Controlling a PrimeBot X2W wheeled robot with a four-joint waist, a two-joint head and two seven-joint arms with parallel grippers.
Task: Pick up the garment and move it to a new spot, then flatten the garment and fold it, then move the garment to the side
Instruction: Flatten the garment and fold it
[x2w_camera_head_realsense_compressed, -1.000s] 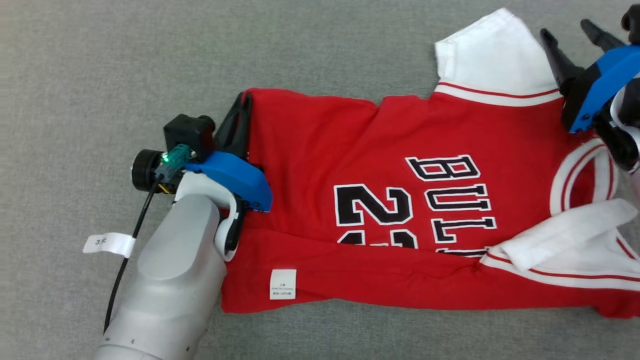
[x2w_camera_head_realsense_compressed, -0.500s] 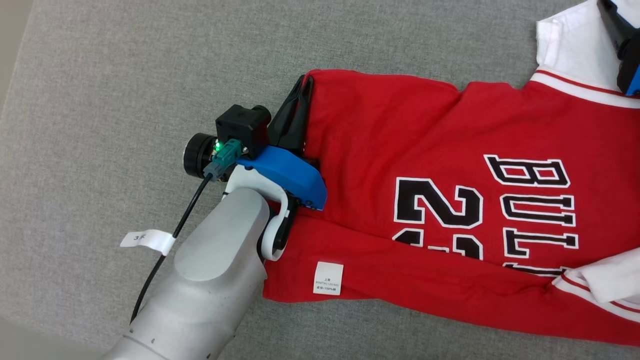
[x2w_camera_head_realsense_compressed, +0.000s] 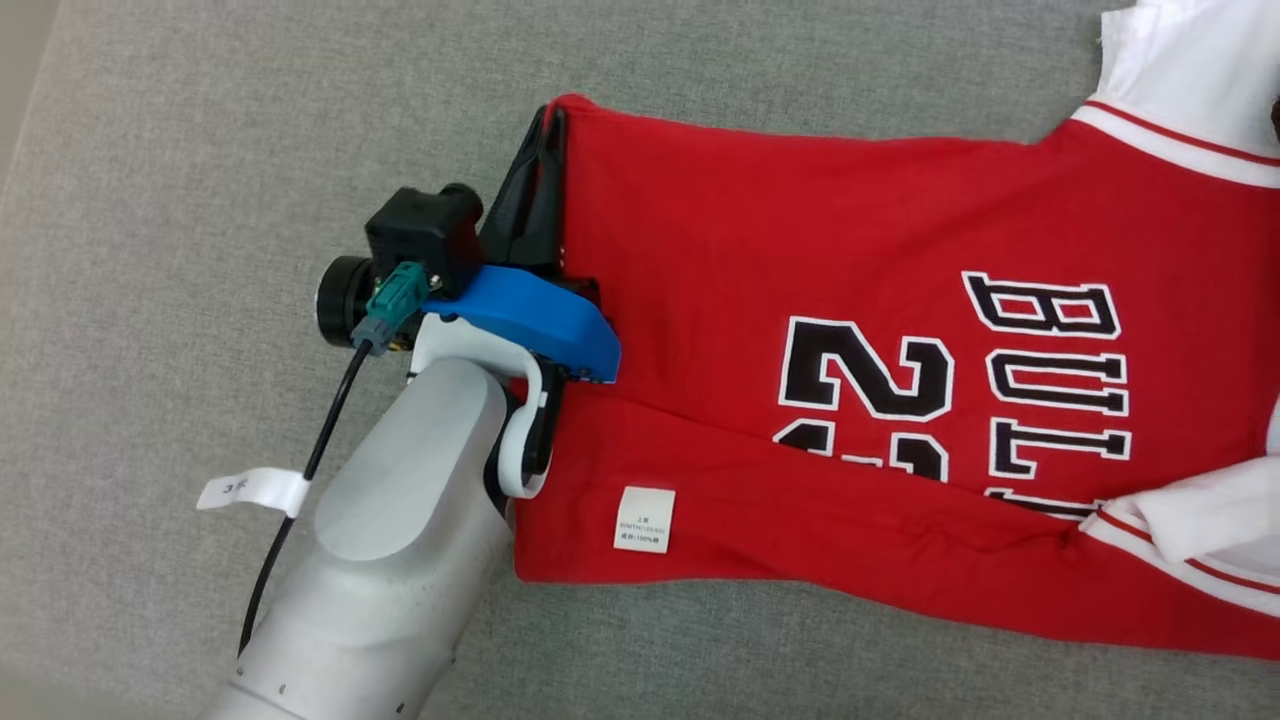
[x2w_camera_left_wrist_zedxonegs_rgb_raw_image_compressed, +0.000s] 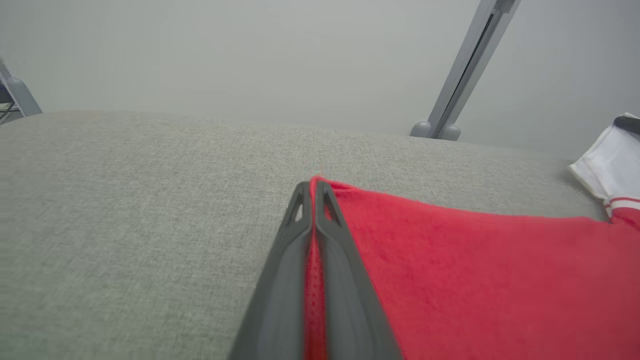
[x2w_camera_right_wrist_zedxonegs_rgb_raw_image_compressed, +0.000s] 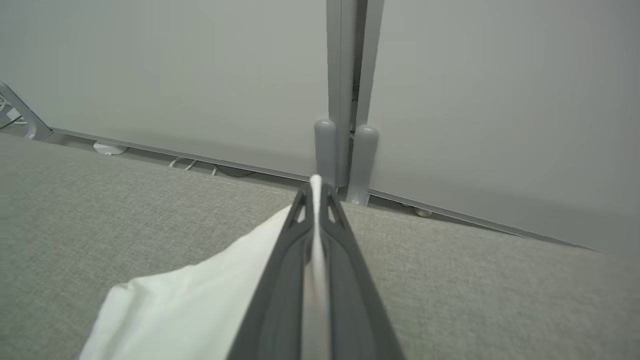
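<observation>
1. A second ago the right pincer (x2w_camera_right_wrist_zedxonegs_rgb_raw_image_compressed: 315, 192) stood open beside the white sleeve (x2w_camera_head_realsense_compressed: 1180, 60). Now its two fingers are clamped on the edge of that sleeve, with white cloth showing between them.
2. The left pincer (x2w_camera_head_realsense_compressed: 548, 120) still grips the far hem corner of the red shirt (x2w_camera_head_realsense_compressed: 750, 250), with red cloth pressed between its fingers.
3. The head camera has swung, so the shift of the whole picture is no move of the shirt. The far edge of the shirt does run straighter than before, and the small bump in it is gone.
4. Judgement: with both far corners held, the shirt is ready to be lifted and carried, or pulled flat. Folding has not begun.
5. The shirt lies on the grey tabletop (x2w_camera_head_realsense_compressed: 250, 120), its hem end turned toward the left edge, well clear of it.
6. In the way: the near strip is turned over, showing its label (x2w_camera_head_realsense_compressed: 644, 519), and the near sleeve (x2w_camera_head_realsense_compressed: 1200, 510) lies crumpled on the chest. Both need smoothing.
7. A grey post (x2w_camera_right_wrist_zedxonegs_rgb_raw_image_compressed: 345, 100) stands beyond the far edge, apart from the shirt.
</observation>
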